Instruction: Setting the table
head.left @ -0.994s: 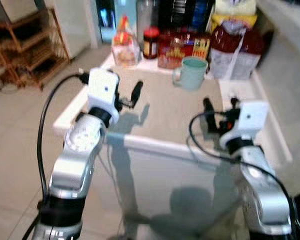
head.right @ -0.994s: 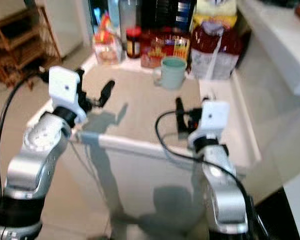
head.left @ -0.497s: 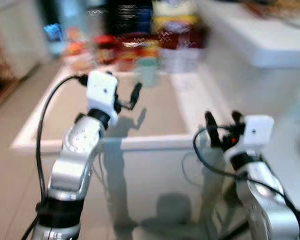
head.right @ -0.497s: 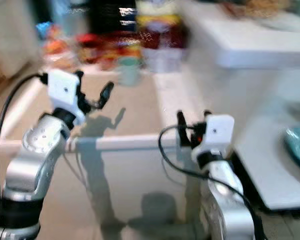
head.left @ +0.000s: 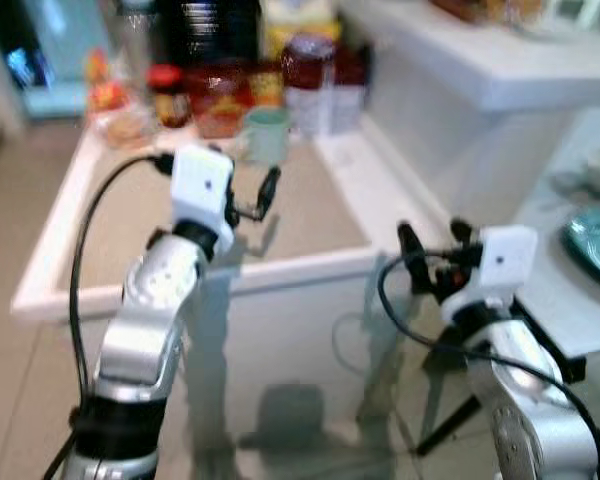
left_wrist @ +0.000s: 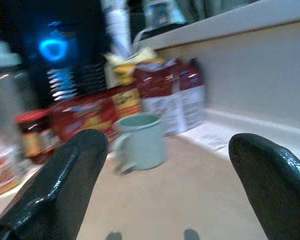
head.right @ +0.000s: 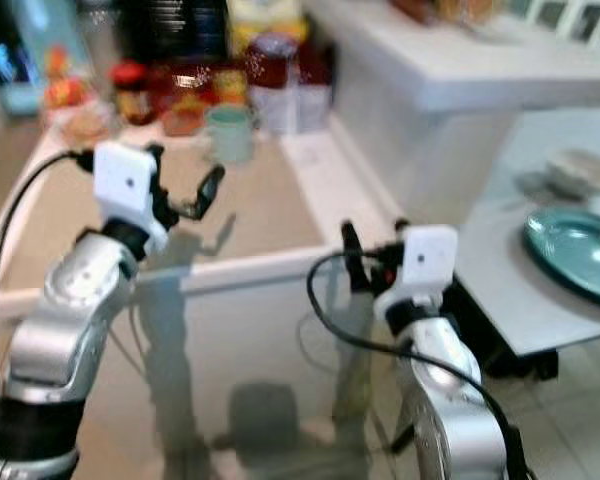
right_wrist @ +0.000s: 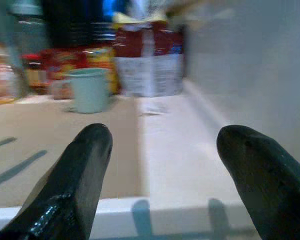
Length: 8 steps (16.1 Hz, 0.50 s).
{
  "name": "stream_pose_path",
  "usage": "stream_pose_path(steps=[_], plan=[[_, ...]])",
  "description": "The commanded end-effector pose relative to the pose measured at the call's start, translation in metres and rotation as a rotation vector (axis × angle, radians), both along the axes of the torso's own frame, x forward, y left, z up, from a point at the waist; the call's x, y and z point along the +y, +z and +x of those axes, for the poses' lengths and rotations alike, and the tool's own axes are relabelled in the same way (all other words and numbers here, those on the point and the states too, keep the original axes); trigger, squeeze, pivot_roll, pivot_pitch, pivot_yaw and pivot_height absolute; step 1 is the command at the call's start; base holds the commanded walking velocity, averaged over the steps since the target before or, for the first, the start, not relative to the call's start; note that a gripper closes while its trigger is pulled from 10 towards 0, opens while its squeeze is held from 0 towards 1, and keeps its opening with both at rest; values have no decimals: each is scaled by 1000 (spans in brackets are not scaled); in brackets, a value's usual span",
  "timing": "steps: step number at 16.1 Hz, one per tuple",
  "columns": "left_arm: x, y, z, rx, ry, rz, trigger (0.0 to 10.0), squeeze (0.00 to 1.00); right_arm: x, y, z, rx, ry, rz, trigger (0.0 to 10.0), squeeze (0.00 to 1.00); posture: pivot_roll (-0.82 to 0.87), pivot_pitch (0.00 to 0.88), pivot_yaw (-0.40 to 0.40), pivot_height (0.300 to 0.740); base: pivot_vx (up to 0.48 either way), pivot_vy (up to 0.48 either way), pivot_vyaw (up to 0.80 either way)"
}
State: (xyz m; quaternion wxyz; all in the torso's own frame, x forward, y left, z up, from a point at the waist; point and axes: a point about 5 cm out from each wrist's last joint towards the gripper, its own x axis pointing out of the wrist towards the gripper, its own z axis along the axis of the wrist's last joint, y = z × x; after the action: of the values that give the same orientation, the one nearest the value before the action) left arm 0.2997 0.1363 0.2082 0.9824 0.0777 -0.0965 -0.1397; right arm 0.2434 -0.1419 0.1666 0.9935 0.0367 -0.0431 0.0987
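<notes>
Pale green mug (head.left: 267,133), teal plate (head.right: 576,250)

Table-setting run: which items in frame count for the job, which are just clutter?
For the job:
mug
teal plate
bowl
left claw, open, empty
right claw, open, empty

Just lying about:
red-lidded jar
red snack bags

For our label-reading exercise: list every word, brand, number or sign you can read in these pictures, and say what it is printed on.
No text can be read.
Red and yellow packages: print too blurred.
Red and white bags: print too blurred.
Red-lidded jar: label too blurred.
Pale green mug: no marking seen.
</notes>
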Motion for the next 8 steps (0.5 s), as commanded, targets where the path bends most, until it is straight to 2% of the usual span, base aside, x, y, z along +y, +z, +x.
stream_pose_path(steps=[1,5,8], plan=[[-2,2,0,-4,-2,-13,10000,0,-2,1,-1,5,9,-6,10000,0,52,0,-12,740,0,0,0],[0,2,4,-2,0,-2,10000,0,-14,-5,-2,13,-67,-36,10000,0,51,0,-18,740,304,0,0],[-1,2,8,-6,7,13,10000,0,-17,-5,-2,15,-83,-19,10000,0,46,0,-11,740,351,0,-800]])
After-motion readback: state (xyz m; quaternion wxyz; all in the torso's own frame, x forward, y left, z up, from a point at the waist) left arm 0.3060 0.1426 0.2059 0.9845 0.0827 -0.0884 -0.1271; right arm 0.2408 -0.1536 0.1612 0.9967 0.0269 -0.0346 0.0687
